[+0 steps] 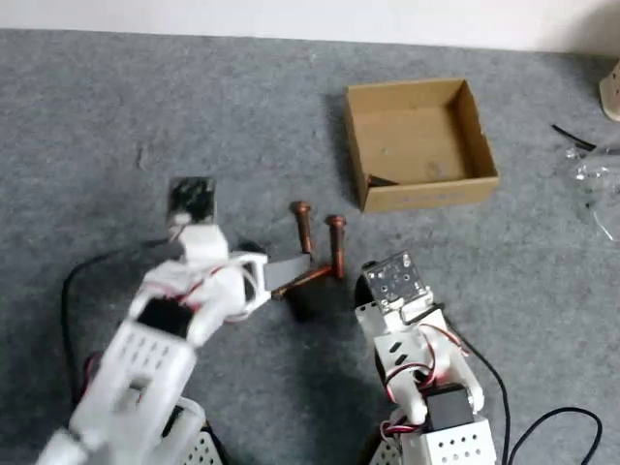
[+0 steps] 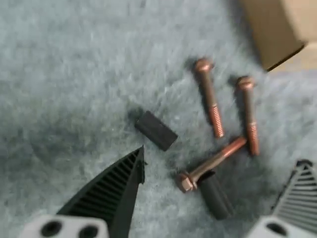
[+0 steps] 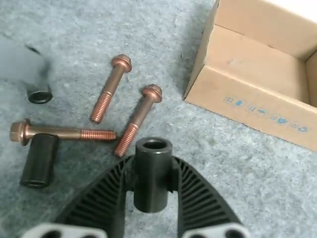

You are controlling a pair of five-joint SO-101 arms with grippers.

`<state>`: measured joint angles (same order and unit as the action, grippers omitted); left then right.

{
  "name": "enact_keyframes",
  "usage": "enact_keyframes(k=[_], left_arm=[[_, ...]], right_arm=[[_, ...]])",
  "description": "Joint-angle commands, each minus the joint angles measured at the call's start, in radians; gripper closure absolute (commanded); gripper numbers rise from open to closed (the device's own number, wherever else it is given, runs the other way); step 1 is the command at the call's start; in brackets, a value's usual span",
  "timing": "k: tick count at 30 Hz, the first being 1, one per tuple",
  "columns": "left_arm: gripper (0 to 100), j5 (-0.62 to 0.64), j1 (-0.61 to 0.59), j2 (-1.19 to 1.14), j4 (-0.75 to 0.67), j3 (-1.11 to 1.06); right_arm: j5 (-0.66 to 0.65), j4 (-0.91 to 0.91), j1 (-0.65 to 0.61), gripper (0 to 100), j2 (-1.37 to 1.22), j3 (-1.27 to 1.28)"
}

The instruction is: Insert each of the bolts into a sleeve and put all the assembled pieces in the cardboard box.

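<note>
The left gripper [image 2: 220, 158] is seen spread wide with nothing pinched. A copper-coloured flanged bolt [image 2: 212, 162] is found lying flat on the grey surface [image 2: 74, 74] directly between its fingers, with the long axis slanted across the gap, the hex head nearer the gripper's base and the threaded end pointed away. A loose black sleeve [image 2: 215, 196] is laid just beside that head, apparently touching it, and is judged the thing most likely to be caught or shoved when the fingers are closed. Another sleeve [image 2: 156, 130] is lying just past one fingertip. Farther ahead, a second bolt [image 2: 208, 96] and a third bolt [image 2: 247, 114] are laid roughly parallel, the third one's tip close to the near bolt's threads. The right gripper [image 3: 153, 166] is pressed onto an upright sleeve [image 3: 151, 191], whose bore is turned up and open. The cardboard box [image 3: 257, 106] is set beyond it, off to one side. The left arm is judged nearer to the bolt to be picked.
</note>
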<state>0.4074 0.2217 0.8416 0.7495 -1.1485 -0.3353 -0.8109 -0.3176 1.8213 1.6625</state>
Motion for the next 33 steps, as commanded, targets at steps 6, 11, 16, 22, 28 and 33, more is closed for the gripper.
enact_keyframes(k=[6,11,16,22,28,33], left_arm=[[59,-0.002,0.025,-0.375,0.006,0.26],[59,-0.002,0.053,-0.443,0.006,0.363],[59,-0.002,0.136,-0.538,0.135,0.561],[59,0.0,0.122,-0.817,0.307,0.901],[59,0.0,0.093,-1.055,0.33,1.125],[63,0.058,0.07,-1.204,0.333,1.224]], right_arm=[[-0.011,0.015,0.012,99.5,0.018,0.002],[-0.011,0.035,0.012,99.5,0.018,0.005],[-0.011,0.035,0.012,99.5,0.018,0.005],[-0.011,0.035,0.008,99.5,0.018,0.005],[-0.011,0.035,0.008,99.5,0.018,0.005],[-0.011,0.035,0.008,99.5,0.018,0.005]])
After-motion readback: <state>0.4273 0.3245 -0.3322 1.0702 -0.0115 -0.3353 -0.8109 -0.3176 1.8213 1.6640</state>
